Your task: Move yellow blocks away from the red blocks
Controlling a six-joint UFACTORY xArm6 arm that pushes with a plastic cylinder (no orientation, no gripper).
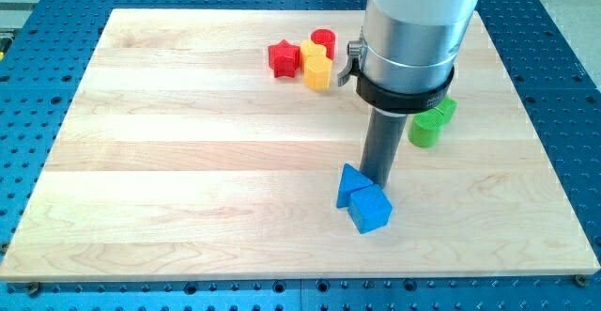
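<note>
A red star-shaped block (283, 58) lies near the view's top centre. Right of it are two yellow blocks, one (318, 72) in front and one (311, 50) behind, touching each other. A red cylinder (324, 40) stands just behind them, touching the yellow pair. My tip (377, 180) is well below them, at the back edge of two blue blocks. It is clearly apart from the yellow and red blocks.
A blue triangular block (351, 183) and a blue cube-like block (372, 209) touch each other below centre. Two green blocks (427, 127) (444, 107) sit at the right, partly hidden by the arm's grey body (413, 29). The wooden board (188, 179) ends on a blue perforated table.
</note>
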